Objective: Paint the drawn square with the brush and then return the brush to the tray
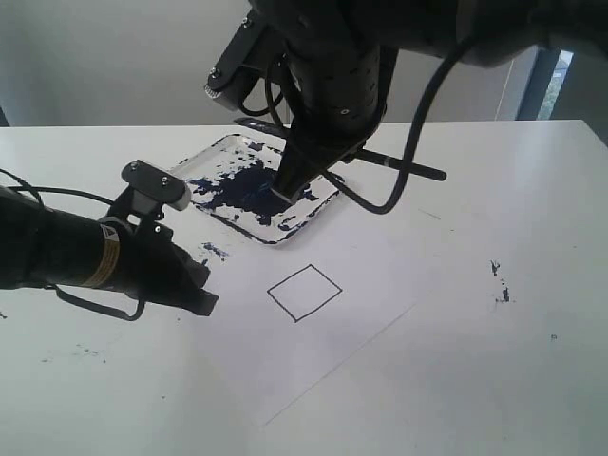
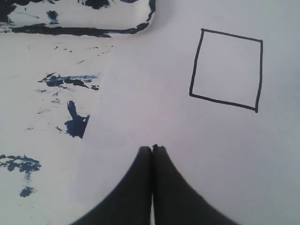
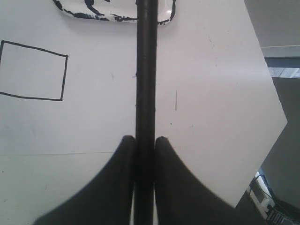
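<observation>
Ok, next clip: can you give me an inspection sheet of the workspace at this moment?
Surface: white table, white paper lying flat on it.
Job's things: drawn square blank; tray smeared dark blue; brush pointing toward the tray.
Clutter: paint splatters on the table beside the paper.
Grippers: right gripper shut on the brush over the tray; left gripper shut, empty.
Cables: black cable looping beside the tray.
Surroundings: pale wall, window at one corner.
</observation>
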